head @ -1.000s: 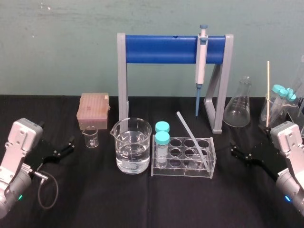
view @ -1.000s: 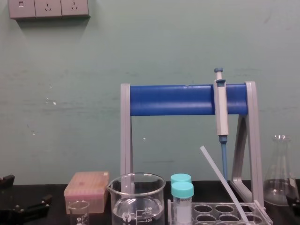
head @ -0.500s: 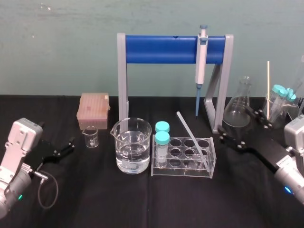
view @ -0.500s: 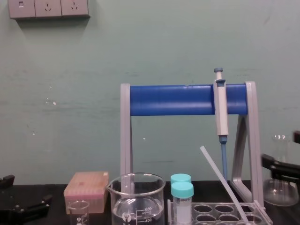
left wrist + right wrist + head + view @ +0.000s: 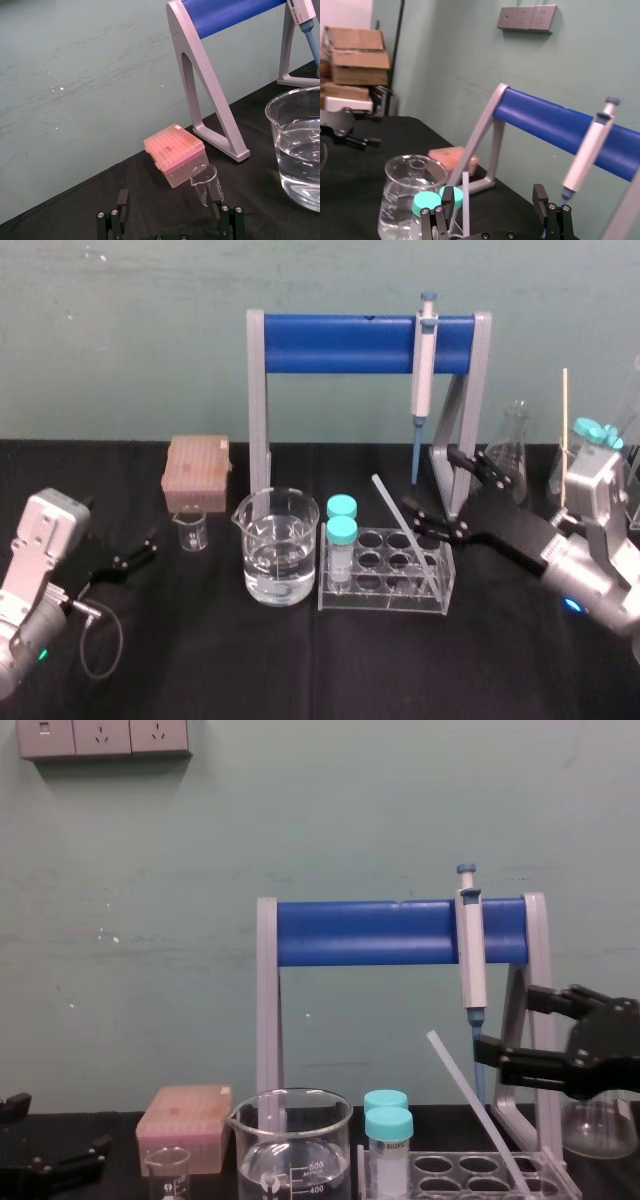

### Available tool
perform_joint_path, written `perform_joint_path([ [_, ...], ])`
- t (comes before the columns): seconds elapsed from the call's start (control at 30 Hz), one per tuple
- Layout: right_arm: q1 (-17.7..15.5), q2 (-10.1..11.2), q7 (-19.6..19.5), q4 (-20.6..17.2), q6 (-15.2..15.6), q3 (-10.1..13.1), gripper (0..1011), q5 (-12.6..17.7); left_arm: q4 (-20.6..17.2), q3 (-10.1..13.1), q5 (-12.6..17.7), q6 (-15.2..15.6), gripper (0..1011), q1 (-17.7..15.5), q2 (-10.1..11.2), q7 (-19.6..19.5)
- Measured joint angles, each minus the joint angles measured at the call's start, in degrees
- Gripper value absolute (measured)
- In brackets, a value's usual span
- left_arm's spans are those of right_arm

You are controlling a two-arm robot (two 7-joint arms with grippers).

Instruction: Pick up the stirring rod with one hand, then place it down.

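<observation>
The stirring rod [image 5: 405, 532] is a thin whitish glass rod leaning in the clear tube rack [image 5: 385, 585], its upper end tilted back and left. The rod [image 5: 470, 1100] rises slanted out of the rack in the chest view. My right gripper [image 5: 428, 477] hovers open just right of the rod's upper half, with nothing between its fingers. In the right wrist view the rod [image 5: 466, 202] stands ahead of the open right gripper [image 5: 493, 197], nearer one finger and untouched. My left gripper [image 5: 148, 545] rests open on the table at the far left.
A water-filled beaker [image 5: 275, 550] stands left of the rack, and two teal-capped tubes [image 5: 341, 525] sit in it. A pipette [image 5: 424, 370] hangs on the blue-barred stand [image 5: 340, 343] behind. A small beaker [image 5: 190, 530], pink box [image 5: 196, 472] and flask [image 5: 512, 445] stand around.
My right arm has swung left and upward from the table's right edge to beside the rod, its jaws still open. The left arm and the rod have not moved.
</observation>
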Motion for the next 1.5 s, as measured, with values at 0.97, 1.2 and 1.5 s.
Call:
perform_joint_path([
  [0.97,10.15,-5.67,15.29,11.58,19.82,-2.56,1003,9.10,0.00,0.00,0.00,0.00,1000,0.00,0.00,0.00],
  [1.2,10.81,-5.67,13.88,12.04,21.15,-3.46,1003,7.59,0.00,0.00,0.00,0.00,1000,0.00,0.00,0.00],
  [1.5,10.83,-5.67,13.18,12.03,21.42,-3.53,1003,7.20,0.00,0.00,0.00,0.00,1000,0.00,0.00,0.00],
])
